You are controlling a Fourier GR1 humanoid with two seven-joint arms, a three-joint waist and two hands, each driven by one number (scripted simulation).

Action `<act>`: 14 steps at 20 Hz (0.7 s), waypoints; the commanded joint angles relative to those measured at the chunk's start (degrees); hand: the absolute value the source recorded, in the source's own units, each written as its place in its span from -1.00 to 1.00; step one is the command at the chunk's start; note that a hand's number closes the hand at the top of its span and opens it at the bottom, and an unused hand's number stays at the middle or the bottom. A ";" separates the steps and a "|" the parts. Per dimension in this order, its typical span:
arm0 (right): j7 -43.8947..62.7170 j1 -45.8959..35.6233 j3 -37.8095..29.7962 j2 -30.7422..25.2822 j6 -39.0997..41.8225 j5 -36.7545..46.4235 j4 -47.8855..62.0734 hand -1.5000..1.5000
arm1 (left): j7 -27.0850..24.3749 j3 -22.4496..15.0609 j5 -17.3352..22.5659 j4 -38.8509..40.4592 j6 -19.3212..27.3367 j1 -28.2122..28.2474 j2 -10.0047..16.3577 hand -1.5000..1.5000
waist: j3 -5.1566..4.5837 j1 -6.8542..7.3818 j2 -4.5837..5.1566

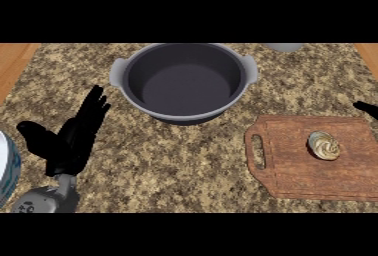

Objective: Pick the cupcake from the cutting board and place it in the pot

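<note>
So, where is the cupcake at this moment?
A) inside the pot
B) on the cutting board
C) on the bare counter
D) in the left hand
B: the cupcake lies on the cutting board, right of the pot, and the left hand is open, apart from it.

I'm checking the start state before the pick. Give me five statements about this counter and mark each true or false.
1. The cupcake lies on the cutting board. True.
2. The pot already holds the cupcake. False: nothing shows inside the pot, and the cupcake is on the board.
3. The left hand is open at the view's left, fingers up, holding nothing. True.
4. The cutting board lies to the left of the pot. False: it lies to the pot's right and nearer the robot.
5. The right hand is curled round the cupcake. False: only a bit of it shows at the view's right edge, apart from the cupcake.
</note>
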 commanded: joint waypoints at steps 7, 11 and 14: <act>0.32 -3.42 -1.94 9.91 2.46 7.62 2.13 -1.00 | -0.80 3.53 -0.94 1.18 -4.04 -0.43 -2.21 0.00 | 0.00 0.06 0.05; 5.95 -6.89 -1.66 12.77 4.76 9.32 3.26 -1.00 | 0.63 2.91 -3.14 1.65 -3.46 -0.93 -3.58 0.00 | 0.00 0.17 0.06; 8.35 -4.32 -0.68 13.89 3.92 12.91 1.17 -1.00 | 1.48 3.45 -1.96 -5.59 -5.09 3.82 -2.01 0.00 | -0.01 0.25 -0.06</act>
